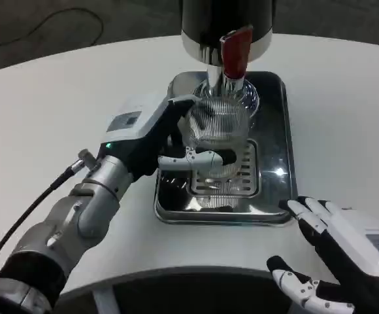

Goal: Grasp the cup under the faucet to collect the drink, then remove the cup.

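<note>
a clear ribbed glass cup [219, 124] is gripped by the left hand [176, 140], whose white and black fingers [199, 159] are wrapped around the cup's front while the silver left forearm [78, 212] is stretched in from the lower left. the cup is held upright over the slotted grille of a shiny steel drip tray [278, 190], directly beneath the red tap lever [235, 52] of a black and chrome drink dispenser [225, 19]. the right hand [343, 258] is seen low at the right, off the tray's corner above the white round table [46, 104], its fingers spread apart and nothing grasped.
</note>
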